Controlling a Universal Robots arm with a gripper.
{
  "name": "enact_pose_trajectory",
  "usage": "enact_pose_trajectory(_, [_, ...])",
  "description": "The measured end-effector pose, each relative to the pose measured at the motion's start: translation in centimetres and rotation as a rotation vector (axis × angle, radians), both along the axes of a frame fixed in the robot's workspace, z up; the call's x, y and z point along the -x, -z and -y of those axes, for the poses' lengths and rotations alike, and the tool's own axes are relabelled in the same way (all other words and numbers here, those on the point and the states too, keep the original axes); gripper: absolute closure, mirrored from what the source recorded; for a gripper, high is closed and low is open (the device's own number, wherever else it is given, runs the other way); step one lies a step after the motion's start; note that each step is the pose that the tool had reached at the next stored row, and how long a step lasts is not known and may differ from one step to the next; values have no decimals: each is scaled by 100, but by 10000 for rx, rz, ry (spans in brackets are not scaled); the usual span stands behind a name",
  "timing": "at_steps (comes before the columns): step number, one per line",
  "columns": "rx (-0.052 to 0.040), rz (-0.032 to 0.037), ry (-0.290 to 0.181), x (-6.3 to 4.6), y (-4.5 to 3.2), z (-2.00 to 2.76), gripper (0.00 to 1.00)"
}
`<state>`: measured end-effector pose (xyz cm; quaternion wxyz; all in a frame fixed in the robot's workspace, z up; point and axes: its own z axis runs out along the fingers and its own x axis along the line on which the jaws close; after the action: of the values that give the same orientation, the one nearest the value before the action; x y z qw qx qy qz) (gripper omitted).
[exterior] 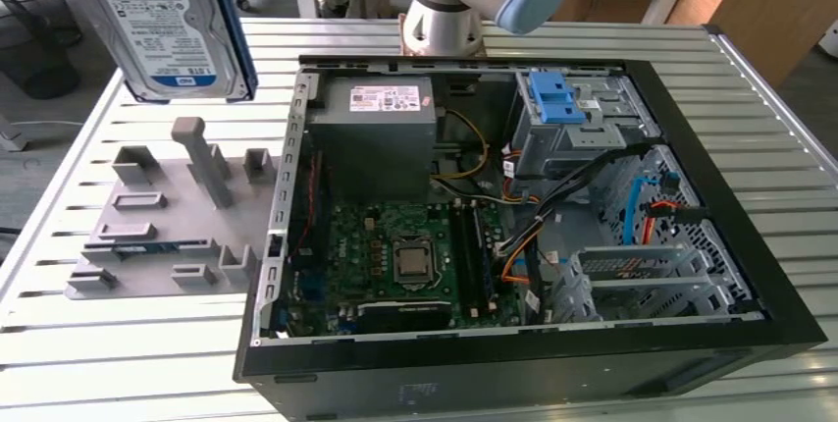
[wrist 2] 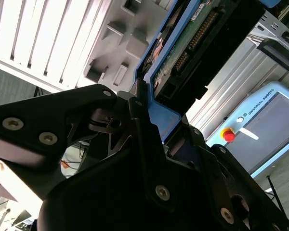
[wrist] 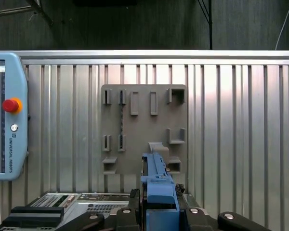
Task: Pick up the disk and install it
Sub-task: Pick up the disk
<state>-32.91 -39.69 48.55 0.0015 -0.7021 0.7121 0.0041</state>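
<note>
While aloft above the grey fixture (exterior: 144,216), disk (exterior: 164,34) upright, gripper (wrist: 159,197) pinching its blue-framed top edge.

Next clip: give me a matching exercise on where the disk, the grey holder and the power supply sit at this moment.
Things:
1. disk
2. grey holder
3. power supply

Places:
A. inside the computer case
B. held up in the air, off the table
C. lying flat on the table, beside the case

Pairs: 1-B, 2-C, 3-A.
</note>
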Motion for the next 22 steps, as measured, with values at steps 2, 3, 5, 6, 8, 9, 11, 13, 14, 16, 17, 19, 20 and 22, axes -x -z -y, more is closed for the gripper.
enact_pose_trajectory(2, [-1,1,0,-20,1,2,64])
enact_pose_trajectory(3, [0,0,1,-33,0,3,64])
enact_pose_trajectory(5, [-1,1,0,-66,1,10,64])
enact_pose_trajectory(6, [0,1,0,-79,1,17,64])
enact_pose_trajectory(8, [0,1,0,-92,1,48,64])
enact_pose_trajectory(9, [0,0,0,-94,2,70,64])
enact_pose_trajectory(11, [0,1,2,-95,6,125,64])
enact_pose_trajectory(13, [-1,2,1,-98,10,182,64])
enact_pose_trajectory(14, [0,1,1,-100,10,210,64])
enact_pose_trajectory(16, [0,0,0,-119,11,255,64])
enact_pose_trajectory(17, [1,0,1,-131,10,269,64])
enact_pose_trajectory(19, [-2,2,1,-164,12,289,64])
enact_pose_trajectory(20, [-1,2,1,-193,11,296,64])
enact_pose_trajectory(22, [0,0,0,-267,11,304,64])
